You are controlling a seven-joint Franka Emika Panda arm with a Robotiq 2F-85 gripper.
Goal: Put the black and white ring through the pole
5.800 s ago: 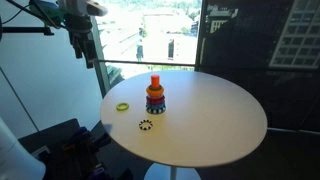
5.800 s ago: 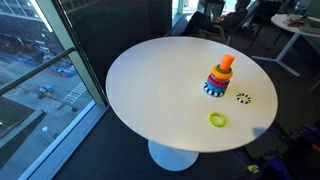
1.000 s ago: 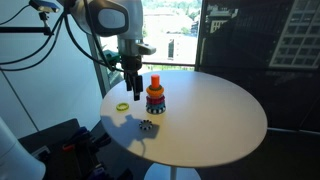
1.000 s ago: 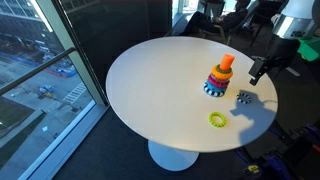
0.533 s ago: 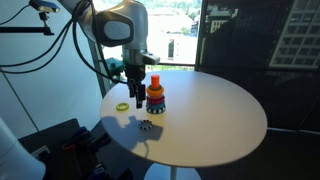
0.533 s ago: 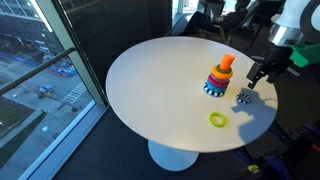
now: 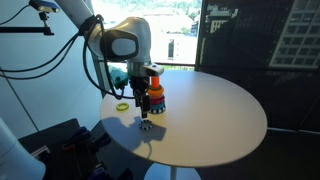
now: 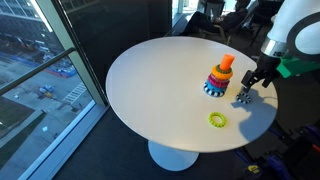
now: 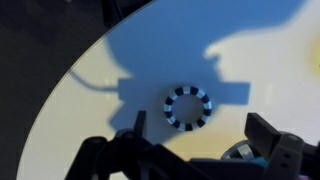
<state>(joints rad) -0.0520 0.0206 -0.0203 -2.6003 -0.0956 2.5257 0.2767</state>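
The black and white ring point(image 7: 146, 125) lies flat on the white round table, in front of the stack of coloured rings point(image 7: 155, 100) with the orange-red pole point(image 7: 154, 72) rising from it. My gripper point(image 7: 143, 110) hangs open just above the ring, touching nothing. In an exterior view the gripper point(image 8: 246, 90) stands over the ring point(image 8: 243, 99), beside the stack point(image 8: 218, 80) and the pole point(image 8: 227, 62). In the wrist view the ring point(image 9: 188, 107) lies just ahead of the open gripper point(image 9: 200, 130), in the arm's shadow.
A plain yellow-green ring point(image 7: 122, 106) lies on the table near its edge; it also shows in an exterior view point(image 8: 217, 120). The table rim point(image 9: 60, 100) runs close by on the left. Tall windows stand behind the table point(image 7: 230, 110).
The arm has come down and closer to the stack, from above the table to just over the black and white ring. The rings and pole have not moved.
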